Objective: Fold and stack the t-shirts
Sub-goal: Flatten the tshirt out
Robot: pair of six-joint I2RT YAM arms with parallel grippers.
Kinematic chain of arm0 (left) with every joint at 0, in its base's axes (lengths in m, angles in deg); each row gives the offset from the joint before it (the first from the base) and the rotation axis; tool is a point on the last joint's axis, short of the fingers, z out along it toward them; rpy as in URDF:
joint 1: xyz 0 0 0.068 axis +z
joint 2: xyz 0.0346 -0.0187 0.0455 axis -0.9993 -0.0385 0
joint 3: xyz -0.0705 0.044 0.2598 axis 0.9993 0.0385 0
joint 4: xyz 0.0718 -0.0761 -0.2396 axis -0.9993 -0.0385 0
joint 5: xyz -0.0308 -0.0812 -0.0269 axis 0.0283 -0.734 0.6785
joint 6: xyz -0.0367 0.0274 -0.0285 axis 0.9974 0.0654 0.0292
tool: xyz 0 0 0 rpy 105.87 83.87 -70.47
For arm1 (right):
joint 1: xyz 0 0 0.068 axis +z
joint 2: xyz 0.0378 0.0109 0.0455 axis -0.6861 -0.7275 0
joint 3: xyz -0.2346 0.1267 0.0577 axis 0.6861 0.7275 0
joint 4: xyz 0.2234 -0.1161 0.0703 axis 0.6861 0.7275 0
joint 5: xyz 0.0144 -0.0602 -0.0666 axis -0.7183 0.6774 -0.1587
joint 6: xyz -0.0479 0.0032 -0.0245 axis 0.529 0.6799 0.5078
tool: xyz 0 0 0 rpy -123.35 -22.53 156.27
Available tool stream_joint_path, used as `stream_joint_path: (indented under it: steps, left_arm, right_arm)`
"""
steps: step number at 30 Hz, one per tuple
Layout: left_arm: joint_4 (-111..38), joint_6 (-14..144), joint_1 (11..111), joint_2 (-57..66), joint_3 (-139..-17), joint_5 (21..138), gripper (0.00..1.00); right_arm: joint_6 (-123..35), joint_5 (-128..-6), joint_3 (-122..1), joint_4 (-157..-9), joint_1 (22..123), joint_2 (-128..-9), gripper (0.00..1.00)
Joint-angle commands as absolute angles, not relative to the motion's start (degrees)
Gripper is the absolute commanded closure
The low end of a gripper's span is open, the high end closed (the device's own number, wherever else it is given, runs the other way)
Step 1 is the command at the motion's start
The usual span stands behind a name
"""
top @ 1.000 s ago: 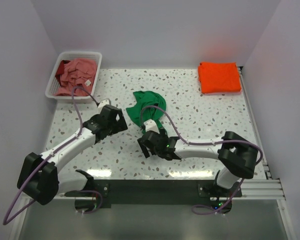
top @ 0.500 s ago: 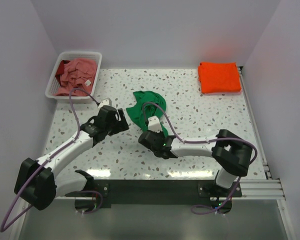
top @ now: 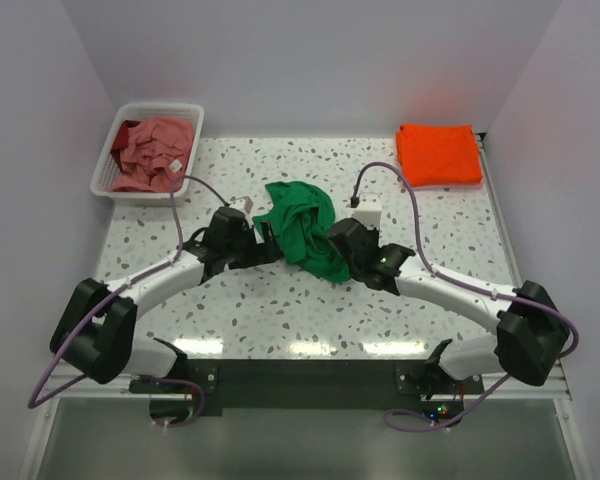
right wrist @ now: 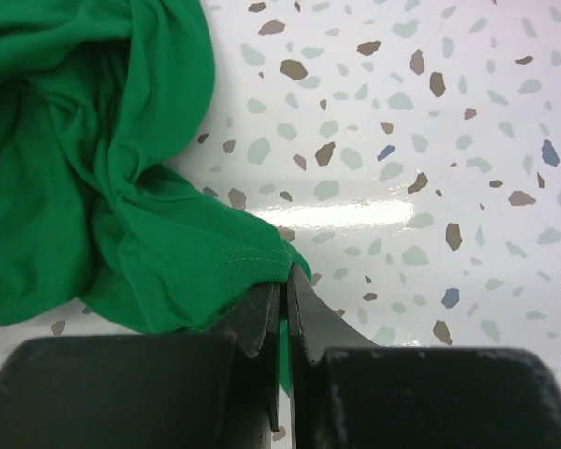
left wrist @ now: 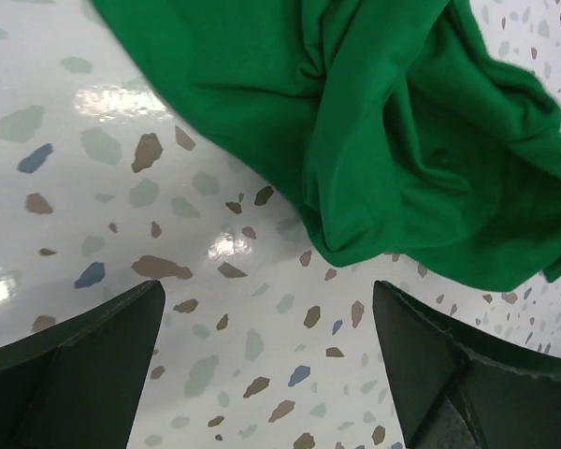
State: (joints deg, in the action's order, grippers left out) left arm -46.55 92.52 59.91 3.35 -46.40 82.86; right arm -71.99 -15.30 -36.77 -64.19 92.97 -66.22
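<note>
Terrazzo table (top: 450, 225) holds the crumpled green t-shirt (top: 302, 228), its hem pinched in the right gripper (right wrist: 282, 290), its other edge lying just ahead of the wide-open left gripper (left wrist: 266, 297)

A crumpled green t-shirt (top: 302, 228) lies in the middle of the counter (top: 460, 225), with the left tool (top: 267, 248) at its left edge and the right tool (top: 334, 246) at its lower right edge (their fingers are hard to make out from above). An orange t-shirt (top: 438, 153) sits folded in the far right corner. A pink t-shirt (top: 158, 148) is heaped in the white basket (top: 163, 105) at far left.
</note>
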Motion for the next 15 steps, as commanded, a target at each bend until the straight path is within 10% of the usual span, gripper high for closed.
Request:
stream_joint_path:
  steps: [1,15]
  left_arm:
    - [-39.2,91.6,59.5,-1.0,-48.3,75.2,0.04]
    - [-36.7,93.1,57.7,-12.4,-56.8,76.1,0.54]
  right_arm:
    - [-71.9,-15.8,-35.5,-64.2,92.4,-63.8,1.00]
    - [-72.0,-17.0,-33.9,-62.8,91.8,-62.3,1.00]
